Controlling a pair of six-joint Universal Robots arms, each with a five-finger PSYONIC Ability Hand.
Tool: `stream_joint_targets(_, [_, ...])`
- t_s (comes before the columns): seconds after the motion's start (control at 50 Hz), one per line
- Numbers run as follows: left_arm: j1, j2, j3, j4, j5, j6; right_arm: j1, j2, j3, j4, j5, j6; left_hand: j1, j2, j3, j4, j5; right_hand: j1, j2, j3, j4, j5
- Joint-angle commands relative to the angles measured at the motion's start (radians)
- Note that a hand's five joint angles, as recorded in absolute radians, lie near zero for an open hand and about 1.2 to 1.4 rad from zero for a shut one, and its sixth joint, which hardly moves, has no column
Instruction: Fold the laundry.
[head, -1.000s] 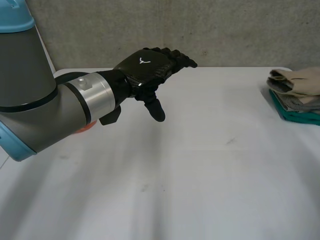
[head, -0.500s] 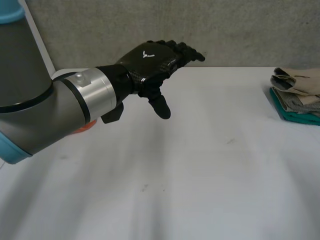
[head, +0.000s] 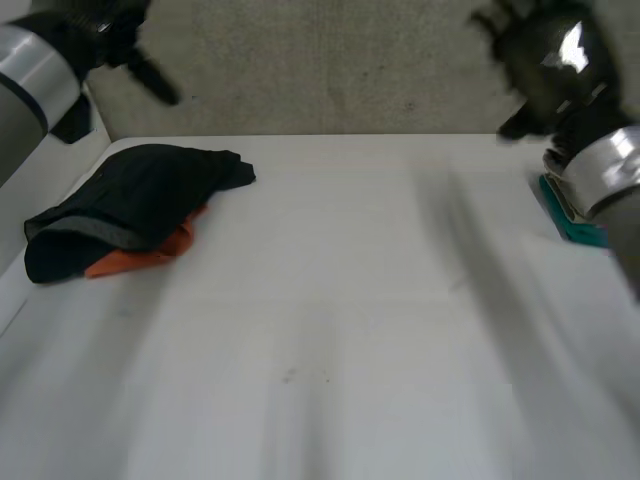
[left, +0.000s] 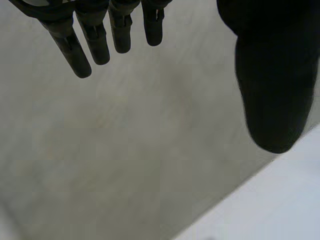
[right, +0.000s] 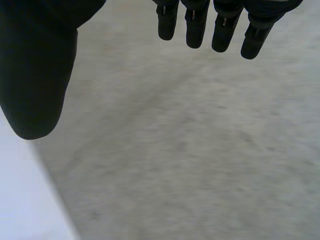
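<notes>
— Hands first: how does the left hand (head: 105, 30) stand?

— It hovers high over the far left corner of the bench (head: 330, 380), in front of the wall. In its wrist view the fingers (left: 80, 50) are straight and set well apart from the thumb (left: 270, 90). It is wide and carries nothing.

— And the right hand (head: 545, 60)?

— Much the same, over on the far right. It hangs high, and its wrist view shows straight fingers (right: 197, 30) apart from the thumb (right: 35, 75), with nothing between them. Beyond the fingertips in both wrist views are the grey wall and a strip of white bench.

— Where is the laundry, working from the near side back?

— On the left side of the bench lies a crumpled black garment (head: 140, 195). An orange cloth (head: 140, 258) peeks out from under its near edge, touching it. Further back, at the right edge, there is a bit of teal cloth (head: 572, 228), partly hidden behind the right arm (head: 610, 165). What lies on top of it I cannot tell.

— How are the hands placed to the cloth?

— Each is well apart from the black garment. The left is above and behind it, the right across the bench from it.

— And at the back?

— A grey concrete wall (head: 330, 60) stands along the far edge.
</notes>
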Motion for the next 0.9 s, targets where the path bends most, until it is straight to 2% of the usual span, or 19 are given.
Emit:
stream_joint_targets(0.02, [0.164,-0.305,0.089,0.049,-0.014,0.238,0.064,0.028,0.192,0.004,0.004,-0.157,0.019,-0.013,-0.019,-0.008,-0.029,-0.055,-0.041,-0.039,-0.046,-0.048])
stream_joint_targets(0.1, [0.229,-0.547,0.202,0.069,0.054,0.361,0.052,0.042,0.263,0.006,0.008,-0.168,0.019,-0.013,-0.019,-0.008,-0.029,-0.055,-0.041,-0.039,-0.046,-0.048])
stream_joint_targets(0.2, [0.279,-0.715,0.284,0.068,0.092,0.462,0.047,0.063,0.311,0.006,0.008,-0.163,0.065,0.034,0.027,0.038,0.017,-0.055,-0.041,-0.039,-0.046,-0.048])
stream_joint_targets(0.26, [0.284,-0.753,0.303,0.068,0.091,0.482,0.046,0.068,0.334,0.006,0.008,-0.163,0.366,0.335,0.329,0.340,0.319,-0.055,-0.041,-0.039,-0.046,-0.048])
stream_joint_targets(0.32, [0.275,-0.764,0.306,0.065,0.089,0.482,0.046,0.068,0.340,0.006,0.008,-0.165,1.146,1.115,1.108,1.119,1.098,-0.055,-0.041,-0.039,-0.046,-0.048])
stream_joint_targets(0.34, [0.266,-0.761,0.298,0.066,0.083,0.485,0.047,0.068,0.340,0.006,0.009,-0.166,1.218,1.187,1.180,1.191,1.170,-0.055,-0.041,-0.039,-0.046,-0.048])
stream_joint_targets(0.4, [0.237,-0.726,0.286,0.063,0.051,0.470,0.047,0.068,0.337,0.006,0.009,-0.165,1.219,1.188,1.181,1.192,1.171,-0.055,-0.041,-0.039,-0.046,-0.048])
stream_joint_targets(0.46, [0.174,-0.584,0.238,0.073,0.011,0.426,0.046,0.066,0.337,0.003,0.009,-0.163,1.219,1.188,1.181,1.192,1.171,-0.055,-0.041,-0.039,-0.046,-0.048])
stream_joint_targets(0.56, [0.091,-0.366,0.090,0.134,0.014,0.282,0.044,0.054,0.337,0.004,0.027,-0.162,1.219,1.188,1.181,1.192,1.171,-0.055,-0.041,-0.039,-0.046,-0.048])
stream_joint_targets(0.68, [-0.082,-0.117,-0.065,0.238,0.017,0.041,0.035,0.045,0.335,0.004,0.083,-0.162,1.219,1.188,1.181,1.192,1.171,-0.055,-0.041,-0.039,-0.046,-0.048])
stream_joint_targets(0.74, [-0.173,-0.092,-0.096,0.264,0.017,-0.045,0.029,0.042,0.334,0.003,0.103,-0.160,1.219,1.188,1.181,1.192,1.171,-0.055,-0.041,-0.039,-0.046,-0.048])
stream_joint_targets(0.8, [-0.257,-0.124,-0.093,0.269,0.016,-0.082,0.018,0.030,0.329,-0.001,0.133,-0.159,1.219,1.188,1.181,1.192,1.171,-0.055,-0.041,-0.039,-0.046,-0.048])
stream_joint_targets(0.82, [-0.315,-0.169,-0.087,0.269,0.016,-0.093,0.015,0.025,0.329,-0.002,0.142,-0.157,1.219,1.188,1.181,1.192,1.171,-0.055,-0.041,-0.039,-0.046,-0.048])
stream_joint_targets(0.9, [-0.443,-0.330,-0.046,0.263,0.008,-0.096,-0.014,0.005,0.323,-0.004,0.196,-0.119,1.219,1.188,1.181,1.192,1.171,-0.055,-0.041,-0.039,-0.046,-0.048])
